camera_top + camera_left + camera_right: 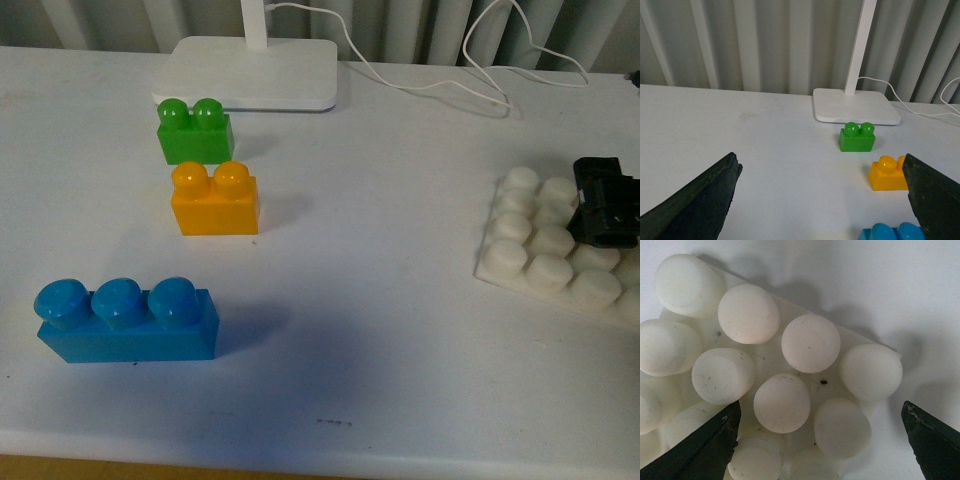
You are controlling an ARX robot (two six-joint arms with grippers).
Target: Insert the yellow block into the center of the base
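White worktop [380, 330], grey pleated curtain [765, 45] behind. By my read, nothing is done yet. The yellow block [213, 200] sits loose just in front of the green brick [194, 130], well apart from the base [530, 262]. My right end effector [821, 410] hovers over the base, spread and empty. The left end effector [821, 162] is spread too, with the block ahead, beside one finger, ungrasped.

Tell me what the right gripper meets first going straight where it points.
Most likely the flat white studded plastic base, directly ahead between the fingers of the open right gripper; the remaining gap is unclear.
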